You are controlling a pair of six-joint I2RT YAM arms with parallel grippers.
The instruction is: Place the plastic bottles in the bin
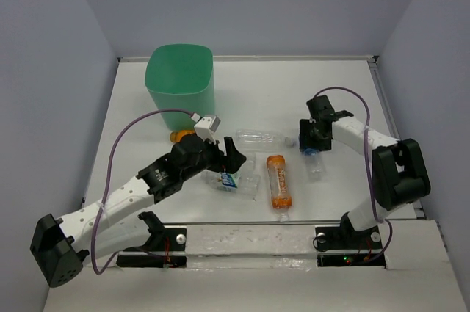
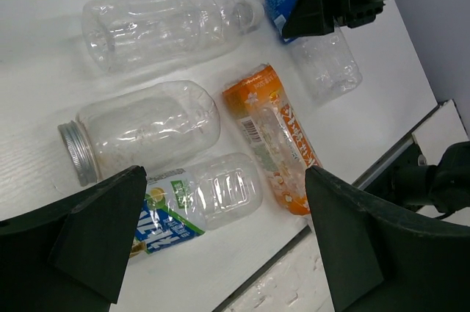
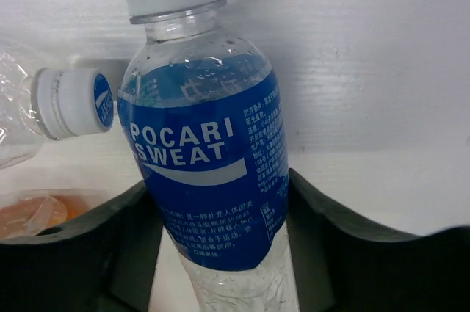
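**Right gripper closed on the Pocari Sweat bottle, left gripper open above the others**

Nearest the arm bases, the orange bottle [image 1: 278, 180] lies on its side on the table [image 1: 345, 92]. Just left of it, the blue-and-green labelled bottle [image 2: 198, 202] and the silver-capped clear bottle [image 2: 147, 128] lie side by side. In the top view the left arm partly covers these two, and they are hard to tell apart.

The left gripper [image 2: 224, 180] hangs over them with its fingers spread wide and nothing between them. In its wrist view, one end of the labelled bottle is hidden behind a finger.

A little farther out and to the right, the Pocari Sweat bottle [image 3: 205, 172] rests on the table, apart from the orange bottle. The right gripper [image 3: 220, 183] is closed around its blue label, with a finger against each side and no gap showing. How hard it presses cannot be told. The right wrist view crops the bottle's cap at the top and cuts off its base at the bottom.

Beyond, between the two grippers, lies the long clear bottle [image 2: 161, 26], its white cap just beside the Pocari Sweat bottle's shoulder.

Farther still, only one end of a second orange bottle [image 1: 181, 136] shows; the left arm hides the rest.

The bin [image 1: 180, 77] stands upright at the far left of the table. Its inside cannot be made out.
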